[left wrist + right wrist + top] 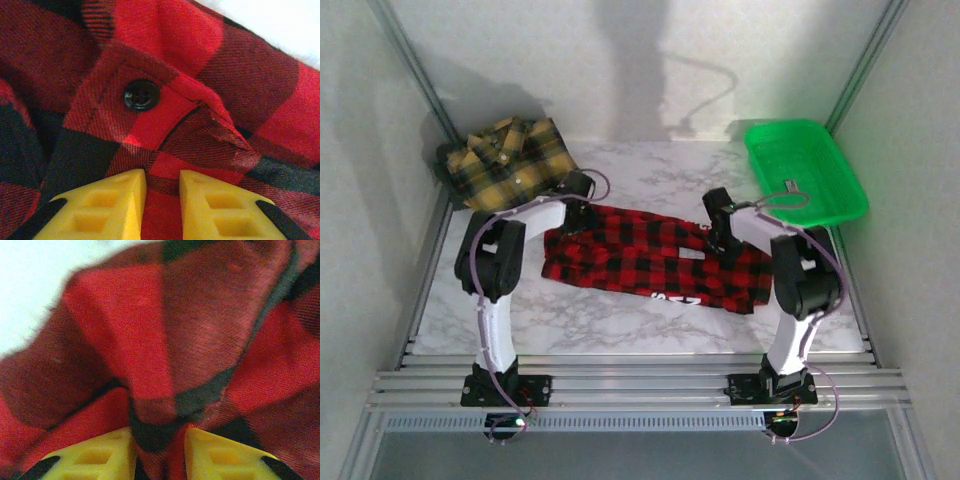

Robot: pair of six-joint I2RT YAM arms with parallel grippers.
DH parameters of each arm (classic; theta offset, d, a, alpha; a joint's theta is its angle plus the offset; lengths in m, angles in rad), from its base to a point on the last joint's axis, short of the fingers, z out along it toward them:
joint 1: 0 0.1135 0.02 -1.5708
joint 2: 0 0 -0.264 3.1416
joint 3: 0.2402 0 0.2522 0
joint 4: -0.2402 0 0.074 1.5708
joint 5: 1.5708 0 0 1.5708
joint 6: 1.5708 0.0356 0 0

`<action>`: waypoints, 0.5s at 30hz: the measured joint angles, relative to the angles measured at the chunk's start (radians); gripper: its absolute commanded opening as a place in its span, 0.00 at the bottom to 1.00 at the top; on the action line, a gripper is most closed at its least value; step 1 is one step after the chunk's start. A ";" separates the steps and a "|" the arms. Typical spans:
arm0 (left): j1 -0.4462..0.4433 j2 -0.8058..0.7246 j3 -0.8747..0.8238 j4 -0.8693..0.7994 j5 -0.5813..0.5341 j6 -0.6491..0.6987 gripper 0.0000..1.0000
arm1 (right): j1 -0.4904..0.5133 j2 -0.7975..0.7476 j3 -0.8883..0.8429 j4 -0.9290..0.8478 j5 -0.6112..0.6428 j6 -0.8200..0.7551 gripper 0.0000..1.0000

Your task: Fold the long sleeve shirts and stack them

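reaching for the red-and-black shirt (655, 262) at two spots along its far edge, i have both jaws part open over cloth. the yellow fingers (100, 205) of my left jaws stand apart over the flannel, just short of a black button (142, 95) on a stitched flap. the fingers (225, 455) of my right jaws stand apart around a thicker, bunched fold. the shirt lies stretched out between the two jaws, its white lettering (680, 298) on the near side of my right jaws.

my worry is the left grip. it could be shallow and catch only the top layer, so a lift could peel that layer off or let it slip free. the right grip would be a wad, which i judge would carry a crease into any fold. if one arm leads the other, the cloth will skew instead of folding square.

the yellow-and-black shirt (510, 158) sits folded just beyond and outward of my left jaws, close enough that a swing that way could snag it. the green tray (805, 170) lies beyond and outward of my right jaws.

the worktop (650, 325) is pale and marble-patterned. it looks smooth, so the flannel may slide as i pull. plain white walls close in three sides, and metal rails (640, 385) run behind my jaws.
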 measured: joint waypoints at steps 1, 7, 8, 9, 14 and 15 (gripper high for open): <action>0.000 -0.039 -0.055 0.011 0.003 -0.013 0.27 | 0.005 0.058 0.078 -0.018 0.009 0.002 0.34; -0.039 -0.266 -0.343 0.033 0.050 -0.127 0.31 | 0.018 0.353 0.510 -0.077 0.045 0.034 0.41; -0.052 -0.305 -0.386 0.036 0.065 -0.150 0.32 | 0.017 0.397 0.586 -0.071 0.026 0.035 0.45; -0.063 -0.335 -0.418 0.035 0.080 -0.168 0.33 | 0.017 0.441 0.660 -0.068 0.004 0.031 0.47; -0.119 -0.408 -0.480 0.015 0.175 -0.238 0.40 | 0.020 0.894 1.418 -0.008 -0.272 -0.022 0.53; -0.130 -0.408 -0.479 0.016 0.192 -0.245 0.41 | 0.019 0.978 1.559 -0.007 -0.318 -0.029 0.55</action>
